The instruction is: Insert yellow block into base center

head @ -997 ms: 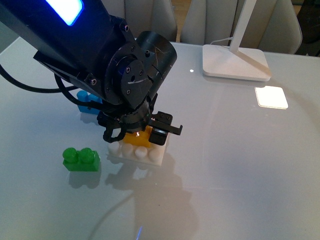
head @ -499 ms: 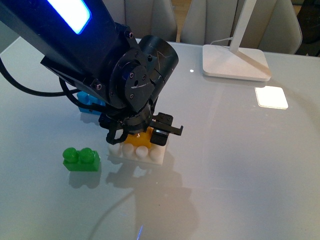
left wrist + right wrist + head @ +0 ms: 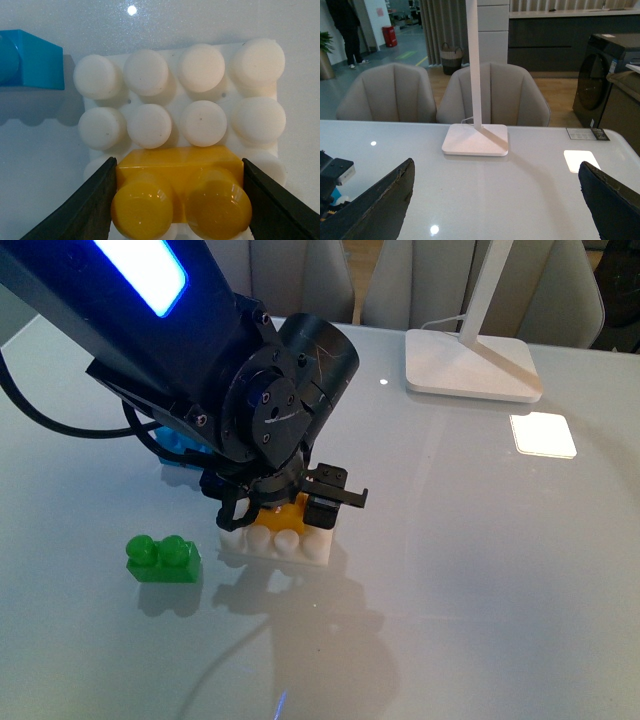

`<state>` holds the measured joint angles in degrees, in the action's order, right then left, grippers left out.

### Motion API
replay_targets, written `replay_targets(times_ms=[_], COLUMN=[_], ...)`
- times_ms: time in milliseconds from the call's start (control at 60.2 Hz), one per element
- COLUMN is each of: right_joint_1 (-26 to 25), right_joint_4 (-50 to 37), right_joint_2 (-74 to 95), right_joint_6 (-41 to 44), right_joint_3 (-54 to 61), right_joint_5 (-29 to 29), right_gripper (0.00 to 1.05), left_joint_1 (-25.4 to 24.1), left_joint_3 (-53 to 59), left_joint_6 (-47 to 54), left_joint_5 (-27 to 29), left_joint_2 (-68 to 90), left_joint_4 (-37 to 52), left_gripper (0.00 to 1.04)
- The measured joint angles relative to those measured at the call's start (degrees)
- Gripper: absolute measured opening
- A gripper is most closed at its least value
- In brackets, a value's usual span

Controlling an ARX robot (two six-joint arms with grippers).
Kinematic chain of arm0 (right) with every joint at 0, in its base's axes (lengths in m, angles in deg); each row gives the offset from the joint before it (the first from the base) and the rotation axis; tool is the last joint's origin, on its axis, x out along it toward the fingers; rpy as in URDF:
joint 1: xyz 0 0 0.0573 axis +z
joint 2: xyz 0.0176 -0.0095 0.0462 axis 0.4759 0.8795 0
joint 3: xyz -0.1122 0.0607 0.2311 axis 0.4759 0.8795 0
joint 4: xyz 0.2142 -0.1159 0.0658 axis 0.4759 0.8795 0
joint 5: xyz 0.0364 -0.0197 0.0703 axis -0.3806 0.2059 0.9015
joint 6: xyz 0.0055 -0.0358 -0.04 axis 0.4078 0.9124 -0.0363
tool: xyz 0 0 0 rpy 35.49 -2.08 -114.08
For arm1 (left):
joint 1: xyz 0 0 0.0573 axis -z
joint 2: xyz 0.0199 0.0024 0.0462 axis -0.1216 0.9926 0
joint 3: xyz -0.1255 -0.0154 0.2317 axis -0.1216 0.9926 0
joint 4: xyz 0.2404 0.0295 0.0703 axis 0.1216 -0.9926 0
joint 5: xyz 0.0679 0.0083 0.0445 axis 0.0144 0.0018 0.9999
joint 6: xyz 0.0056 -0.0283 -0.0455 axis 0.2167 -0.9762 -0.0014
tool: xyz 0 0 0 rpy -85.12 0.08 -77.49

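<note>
My left gripper [image 3: 282, 502] is shut on the yellow block [image 3: 285, 514], which is pressed down onto the white studded base [image 3: 290, 546] near the table's middle. In the left wrist view the yellow block [image 3: 179, 196] sits between the two black fingers [image 3: 85, 207], over the base [image 3: 150, 125]; two rows of bare white studs show beyond it. Whether it sits at the base's exact centre is hidden by the arm. My right gripper [image 3: 495, 210] is open above bare table, holding nothing; it does not show in the front view.
A green two-stud brick [image 3: 162, 558] lies left of the base. A blue brick [image 3: 180, 450] is partly hidden behind the left arm, and its corner [image 3: 32, 60] shows beside the base. A white lamp foot [image 3: 470, 365] stands at the back right.
The left gripper with the yellow block has sunk slightly lower onto the base and edged a little to the right. The green brick and lamp have not moved.
</note>
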<state>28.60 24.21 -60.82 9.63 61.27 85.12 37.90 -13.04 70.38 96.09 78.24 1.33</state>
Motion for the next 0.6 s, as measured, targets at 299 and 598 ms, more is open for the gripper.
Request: replay_targets(times_ms=[299, 598], right_joint_1=[0.0, 0.0], right_joint_4=[0.0, 0.0], right_joint_2=[0.0, 0.0], right_joint_6=[0.0, 0.0], right_joint_3=[0.0, 0.0], right_joint_5=[0.0, 0.0], right_gripper=[0.96, 0.96], left_joint_1=[-0.24, -0.59], left_joint_3=[0.81, 1.9], left_joint_6=[0.37, 0.76], left_joint_5=[-0.09, -0.22], left_joint_2=[-0.55, -1.42], left_joint_4=[0.46, 0.24], left_gripper=[0.62, 0.62])
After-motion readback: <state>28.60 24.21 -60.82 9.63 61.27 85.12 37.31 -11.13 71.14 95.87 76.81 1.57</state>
